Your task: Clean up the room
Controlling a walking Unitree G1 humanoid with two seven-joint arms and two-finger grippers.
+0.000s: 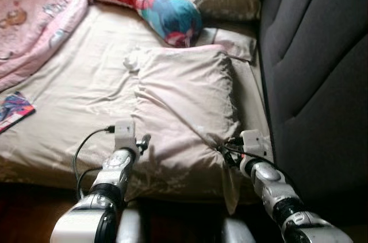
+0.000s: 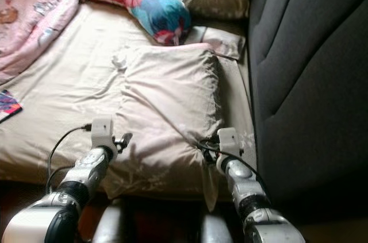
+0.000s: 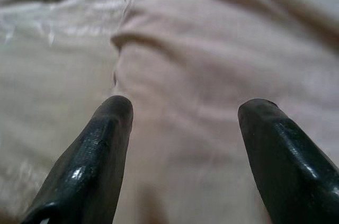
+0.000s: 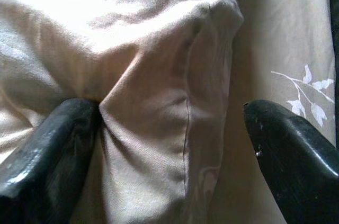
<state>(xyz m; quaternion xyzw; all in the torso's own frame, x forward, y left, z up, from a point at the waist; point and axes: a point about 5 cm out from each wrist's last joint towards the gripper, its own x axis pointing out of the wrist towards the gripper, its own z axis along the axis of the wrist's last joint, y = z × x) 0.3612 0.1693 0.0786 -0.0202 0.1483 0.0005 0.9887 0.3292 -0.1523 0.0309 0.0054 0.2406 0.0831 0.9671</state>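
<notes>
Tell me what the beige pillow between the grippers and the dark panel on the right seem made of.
Beige pillow: soft woven fabric, likely cotton, matte; it creases and bunches at the seam. Dark panel: probably an upholstered grey textile, matte, with padded stitched folds; the exact material is unclear.

Matt beige cloth pillow (image 1: pixel 184 111); glossy black plastic fingers (image 3: pixel 90 155).

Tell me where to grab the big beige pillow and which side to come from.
Take the pillow by its two near corners, coming from the near side of the bed. Its near end faces the robot, and both grippers are already open there: the left gripper over the near left part, the right gripper astride the bunched right corner. Pinching both ends should probably lift it evenly.
</notes>
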